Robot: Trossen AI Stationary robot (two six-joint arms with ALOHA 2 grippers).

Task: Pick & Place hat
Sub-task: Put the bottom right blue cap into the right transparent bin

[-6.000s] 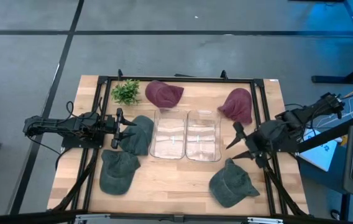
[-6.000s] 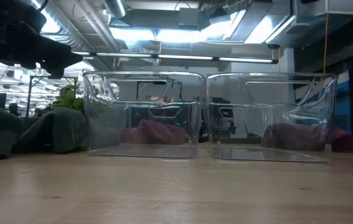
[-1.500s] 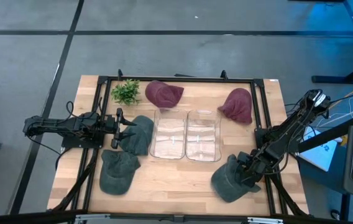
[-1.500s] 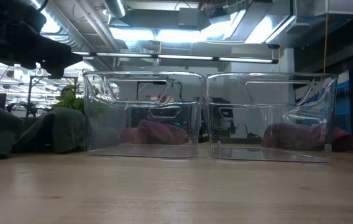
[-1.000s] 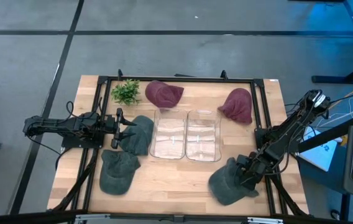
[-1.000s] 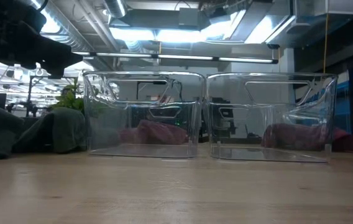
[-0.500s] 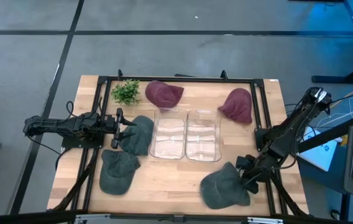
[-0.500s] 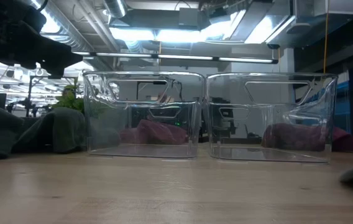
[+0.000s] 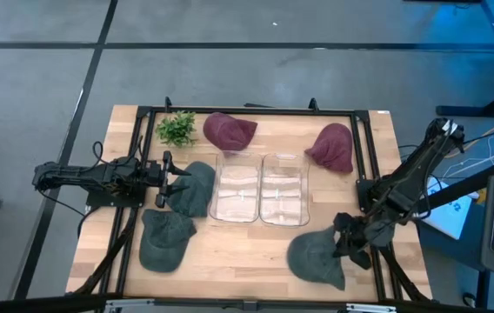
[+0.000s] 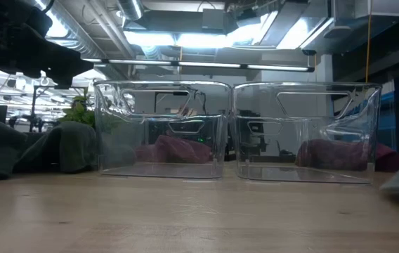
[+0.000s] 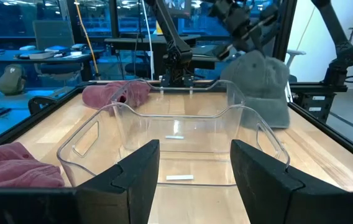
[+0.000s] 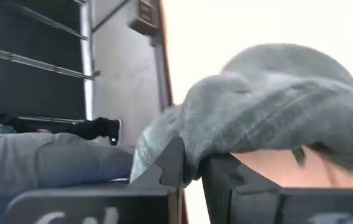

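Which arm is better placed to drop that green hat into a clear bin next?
The right. The right gripper is already shut on the green hat, beside the clear bins. The left gripper sits open across the table.

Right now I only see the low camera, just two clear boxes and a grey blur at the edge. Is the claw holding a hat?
Observer: Yes. The right claw is pinched shut on a green hat.
Operator: Is the hat up off the table?
Observer: The left wrist camera shows it hanging in the air beyond the clear bins.
Operator: Is anything in the boxes?
Observer: No, from above both bins look empty.
Operator: What's the other claw doing?
Observer: The left claw waits open by another green hat.
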